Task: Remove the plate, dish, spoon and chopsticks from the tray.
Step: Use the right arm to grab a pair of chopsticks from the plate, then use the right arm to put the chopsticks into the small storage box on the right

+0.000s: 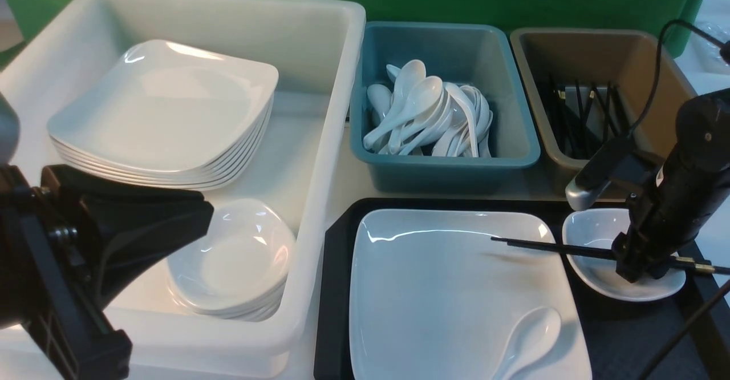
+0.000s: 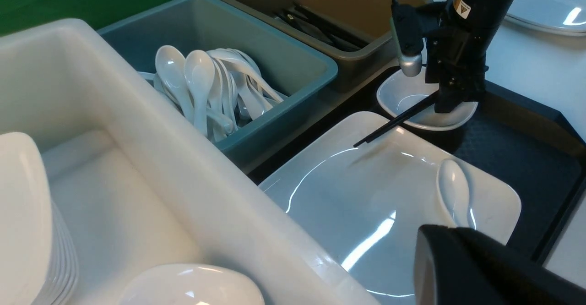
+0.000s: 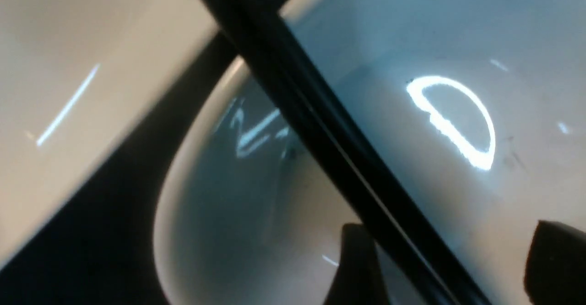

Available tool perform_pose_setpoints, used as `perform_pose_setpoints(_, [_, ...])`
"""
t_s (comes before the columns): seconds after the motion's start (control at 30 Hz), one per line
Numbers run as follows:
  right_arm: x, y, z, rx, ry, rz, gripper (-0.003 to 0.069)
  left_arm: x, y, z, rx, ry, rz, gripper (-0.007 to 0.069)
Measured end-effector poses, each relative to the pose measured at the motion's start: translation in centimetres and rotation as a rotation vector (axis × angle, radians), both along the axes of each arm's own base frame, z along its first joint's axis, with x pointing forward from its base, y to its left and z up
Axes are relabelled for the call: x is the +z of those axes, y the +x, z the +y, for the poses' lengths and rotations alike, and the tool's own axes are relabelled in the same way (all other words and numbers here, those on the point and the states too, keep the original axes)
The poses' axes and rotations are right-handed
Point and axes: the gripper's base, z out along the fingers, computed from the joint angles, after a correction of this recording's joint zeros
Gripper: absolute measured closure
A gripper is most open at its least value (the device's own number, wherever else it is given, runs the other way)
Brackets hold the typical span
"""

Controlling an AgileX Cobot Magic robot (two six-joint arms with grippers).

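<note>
Right gripper [image 1: 643,269] stands low over the dish [image 1: 593,231] with its jaws spread wide. One finger is on each side of the chopsticks [image 1: 547,247], and it has not closed on them. In the right wrist view the two black sticks run diagonally between the fingertips above the dish's glossy well. I cannot tell whether either finger touches them.

The chopsticks lie nearly level across the dish. Their thin tips reach out over the plate [image 1: 445,288], and their gold-banded ends point toward the robot's right. The dish sits at the far right of the tray [image 1: 621,334], just beside the plate, which fills most of the tray's left part. The spoon [image 1: 530,340] lies on the plate's near right corner, bowl up.

Beyond the tray on the surface [image 2: 531,62] stand a teal bin [image 1: 513,112] heaped with white spoons [image 1: 422,117] and a brown bin [image 1: 656,72] holding black sticks [image 1: 582,112]. To the left, a white tub [image 1: 336,140] holds a stack of plates [image 1: 165,112] and a stack of small dishes [image 1: 239,260].

Left gripper [image 1: 199,217] hangs above the tub's near side, jaws together and holding nothing.
</note>
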Motion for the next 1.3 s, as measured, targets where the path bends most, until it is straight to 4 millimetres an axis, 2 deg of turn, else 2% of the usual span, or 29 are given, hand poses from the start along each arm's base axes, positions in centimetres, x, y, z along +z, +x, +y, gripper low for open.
perform_pose_setpoints(0.07, [-0.3,0.1,0.0,0.001,-0.002,0.007,0.0179,0.0,0.0,0.0,-0.002,0.001,0.002,0.0604])
perform_pose_setpoints(0.17, [-0.5,0.1,0.0,0.001,-0.002,0.011,0.0252,0.0,0.0,0.0,-0.003,0.003,0.003,0.0604])
perform_pose_setpoints(0.37, [-0.4,-0.2,-0.1,0.004,-0.012,0.044,0.0481,0.0,0.0,0.0,-0.004,0.003,0.004,0.0604])
perform_pose_setpoints(0.43, [-0.3,-0.3,-0.1,0.011,-0.017,0.056,0.0521,0.0,0.0,0.0,-0.004,0.003,0.004,0.0604])
perform_pose_setpoints(0.57, [0.8,-0.7,-0.2,0.056,-0.029,0.062,0.0522,0.0,0.0,0.0,-0.004,0.003,0.004,0.0604])
perform_pose_setpoints(0.73, [3.9,-1.8,-0.2,0.152,-0.026,0.017,0.0522,0.0,0.0,0.0,-0.004,0.003,0.004,0.0604])
perform_pose_setpoints(0.77, [5.0,-2.4,0.1,0.189,-0.004,0.015,0.0522,0.0,0.0,0.0,-0.004,0.003,0.004,0.0604])
perform_pose_setpoints(0.8, [5.1,-2.5,0.1,0.196,0.0,0.016,0.0522,0.0,0.0,0.0,-0.004,0.003,0.004,0.0604])
perform_pose_setpoints(0.87, [7.5,-4.0,1.2,0.284,0.089,-0.014,0.0522,0.0,0.0,0.0,-0.004,0.001,0.005,0.0604])
perform_pose_setpoints(0.97, [9.5,-4.6,2.4,0.238,0.2,-0.112,0.0522,0.0,-0.1,-0.1,-0.005,-0.014,0.009,0.0604])
perform_pose_setpoints(1.13, [11.8,-3.5,2.7,0.028,0.31,-0.194,0.0522,0.3,0.0,-0.1,0.007,-0.043,-0.002,0.0604])
perform_pose_setpoints(1.3, [12.4,0.1,1.6,-0.235,0.413,-0.164,0.0522,0.4,0.1,-0.1,0.015,-0.057,-0.01,0.0604])
